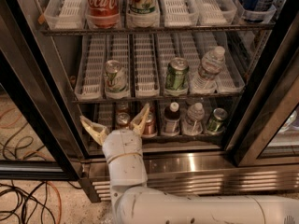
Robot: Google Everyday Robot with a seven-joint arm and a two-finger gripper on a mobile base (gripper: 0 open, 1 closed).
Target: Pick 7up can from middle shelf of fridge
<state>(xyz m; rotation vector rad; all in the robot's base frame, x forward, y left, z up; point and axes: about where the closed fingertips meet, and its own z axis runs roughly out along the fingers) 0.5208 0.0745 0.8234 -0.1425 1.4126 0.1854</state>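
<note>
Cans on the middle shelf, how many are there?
2: the 7up can at left, the green can right of centre; none looks hidden. The gripper is open below them.
</note>
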